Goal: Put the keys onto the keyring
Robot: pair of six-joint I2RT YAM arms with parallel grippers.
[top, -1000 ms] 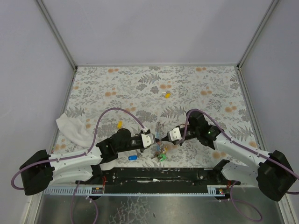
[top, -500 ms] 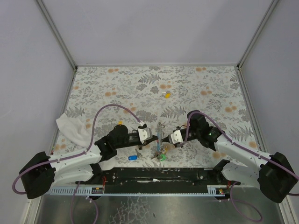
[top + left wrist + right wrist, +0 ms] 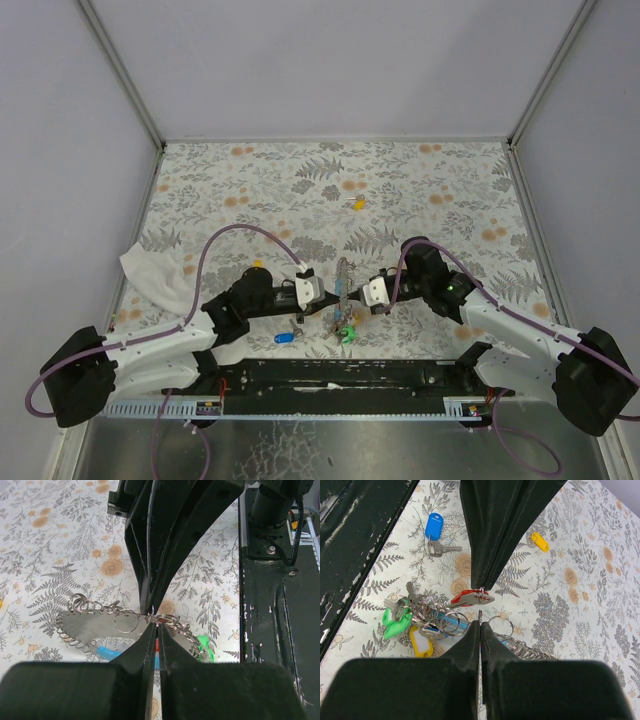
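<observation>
One red key (image 3: 469,599) sits level at the very tip of the left gripper (image 3: 154,626), whose fingers are clenched together and seem to pinch it. Facing it tip to tip, the right gripper (image 3: 480,616) is clenched as well, nipping a thin wire loop of the keyring (image 3: 343,283); the two tips almost touch, low over the table (image 3: 450,180) near its front edge, midway between the arms. The keyring's coiled cord stretches across the line of the two grippers, passing right at their meeting point, with a few loose rings strung along it.

The other keys (image 3: 395,622) on it hang bunched above the table just toward the arm bases; a green head, a yellow tag and a light-blue end piece show among the metal loops. One blue key (image 3: 434,526) lies apart, to the left of the bunch and close under the left arm. One yellow key (image 3: 540,542) lies just beyond the left wrist; another yellow key (image 3: 358,204) lies well out toward the table's middle. The white cloth (image 3: 155,275) is crumpled at the left edge, well apart from everything else.
</observation>
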